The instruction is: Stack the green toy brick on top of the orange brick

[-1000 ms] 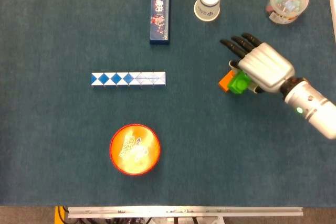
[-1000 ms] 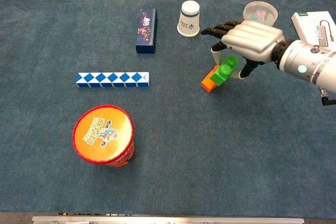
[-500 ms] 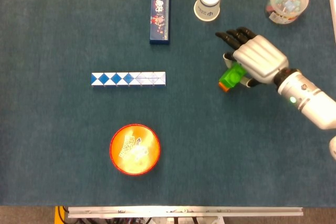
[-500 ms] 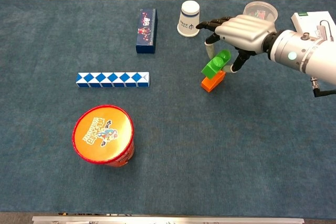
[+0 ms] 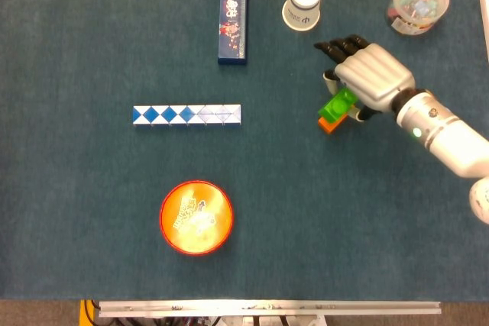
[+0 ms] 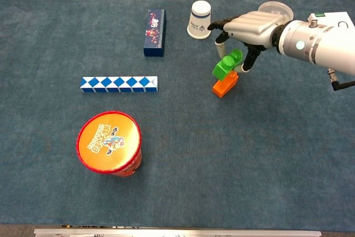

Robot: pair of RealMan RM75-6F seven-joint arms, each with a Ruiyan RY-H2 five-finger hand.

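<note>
1. The right hand (image 6: 252, 26) holds the green toy brick (image 6: 227, 64) from above, its fingers (image 6: 221, 23) curled down around the brick's upper end.
2. The pick-up is done: the green brick is off the tabletop (image 6: 222, 165) and hangs tilted over the orange brick (image 6: 224, 86), which lies flat on the cloth.
3. In the head view the green brick (image 5: 336, 104) covers most of the orange brick (image 5: 328, 124) (only a lower corner shows), so the two are roughly lined up.
4. Whether the bricks already touch I cannot tell; in the chest view the green one's lower end looks just at the orange top.
5. Left to do, as I judge it: level the green brick, press it onto the studs and let go.
6. The left hand is not in either view.
</note>
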